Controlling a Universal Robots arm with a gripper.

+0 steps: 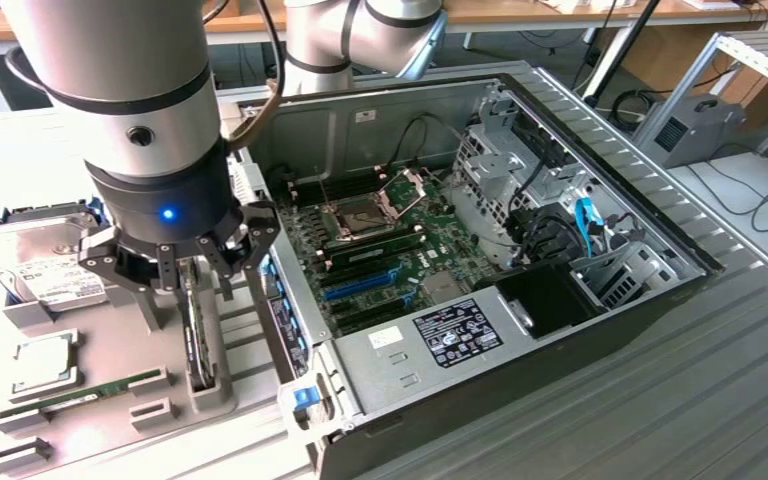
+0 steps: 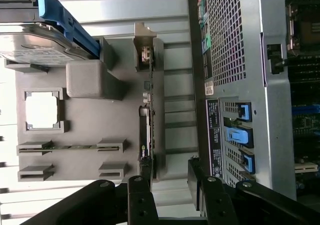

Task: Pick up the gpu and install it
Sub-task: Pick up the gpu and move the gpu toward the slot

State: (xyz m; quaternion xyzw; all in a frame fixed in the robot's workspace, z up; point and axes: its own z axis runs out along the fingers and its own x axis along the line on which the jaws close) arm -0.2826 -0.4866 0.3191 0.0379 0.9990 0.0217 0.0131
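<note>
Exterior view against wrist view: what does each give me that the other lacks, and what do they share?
Exterior view: the labelled silver power supply, a blue cable inside the open case, and the arm's grey body. Wrist view: the case's perforated grey rear panel. Both: the green gpu standing on edge in the grey holder tray, the silver hard drive, and the open black fingers near the gpu.

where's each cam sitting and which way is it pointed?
Exterior view: high off the arm, angled down on the open PC case and parts fixture; the arm and open claw show.
Wrist view: on the wrist, looking past the claw fingers onto the parts fixture.
Shared: the gpu standing on edge, hard drive, PC case, claw.
</note>
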